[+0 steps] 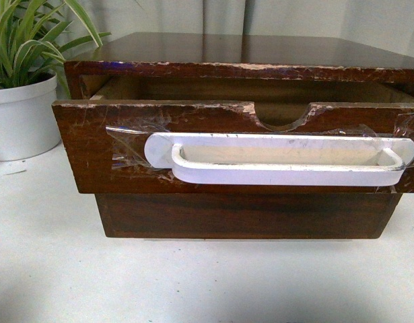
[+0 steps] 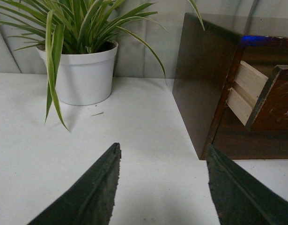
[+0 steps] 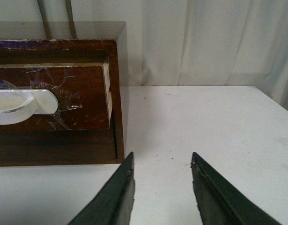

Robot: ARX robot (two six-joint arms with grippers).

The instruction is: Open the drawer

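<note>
Hands (image 2: 162, 187) (image 3: 162, 187) spread, drawer (image 1: 240, 145) crosswise, handle-forward

We see the drawer (image 1: 92, 145), the upper one of a dark brown wooden cabinet, standing pulled out past the plain front below it, so a gap shows its hollow inside. Its top edge is scuffed and chipped around a semicircular notch (image 1: 282, 120). A long white plastic handle (image 1: 281, 159) lies level across its front, held by clear tape at both ends.
</note>
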